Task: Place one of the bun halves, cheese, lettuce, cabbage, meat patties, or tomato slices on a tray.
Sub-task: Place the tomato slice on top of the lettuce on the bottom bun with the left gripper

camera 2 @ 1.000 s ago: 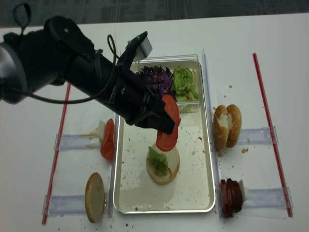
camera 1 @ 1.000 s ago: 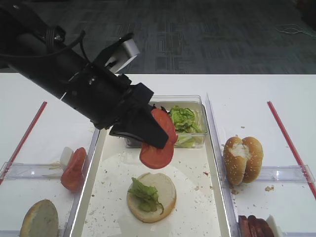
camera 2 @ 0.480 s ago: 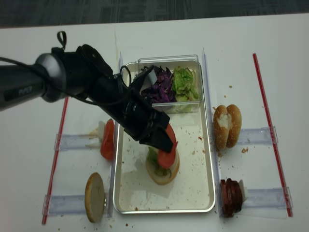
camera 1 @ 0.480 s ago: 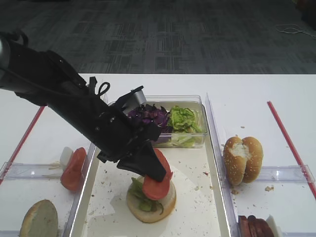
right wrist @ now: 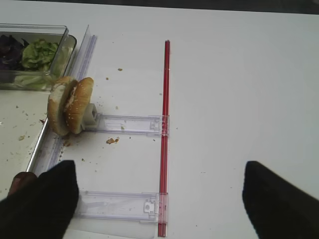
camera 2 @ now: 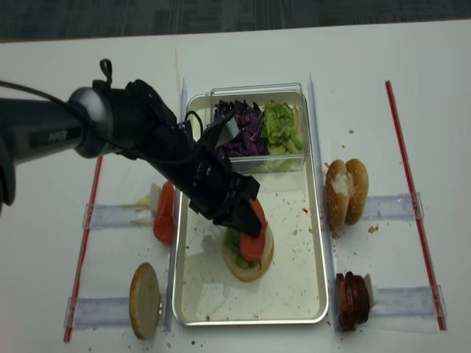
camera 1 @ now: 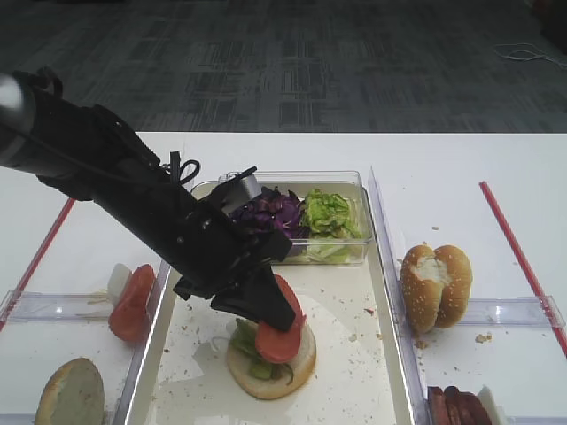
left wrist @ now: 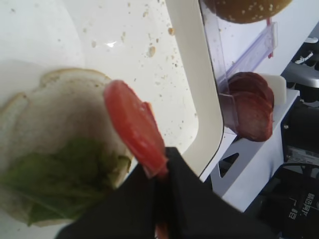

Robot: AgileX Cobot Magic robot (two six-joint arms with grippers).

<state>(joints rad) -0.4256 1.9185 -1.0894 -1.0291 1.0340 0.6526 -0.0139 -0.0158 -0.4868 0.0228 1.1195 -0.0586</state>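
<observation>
My left gripper (camera 1: 270, 308) (left wrist: 160, 172) (camera 2: 244, 220) is shut on the edge of a glossy red tomato slice (camera 1: 282, 335) (left wrist: 133, 127) (camera 2: 255, 237). The slice hangs tilted just over a bun half (camera 1: 299, 359) (left wrist: 60, 107) (camera 2: 243, 269) that lies cut face up on the cream tray (camera 1: 354, 381) (camera 2: 294, 283), with a lettuce leaf (camera 1: 247, 340) (left wrist: 60, 172) on it. I cannot tell whether slice and bun touch. My right gripper (right wrist: 159, 167) is open over bare table, off the tray's right side, holding nothing.
A clear box at the tray's far end holds purple cabbage (camera 1: 266, 211) and lettuce (camera 1: 330, 214). Bun halves (camera 1: 436, 285) (right wrist: 70, 104) and meat patties (camera 2: 352, 298) (left wrist: 251, 107) stand in holders on the right. More tomato slices (camera 1: 133, 303) and a bun half (camera 1: 71, 394) stand on the left.
My left gripper has come down and forward from near the clear box, carrying the tomato slice to just over the bun half. Over the last half second it barely moved.
</observation>
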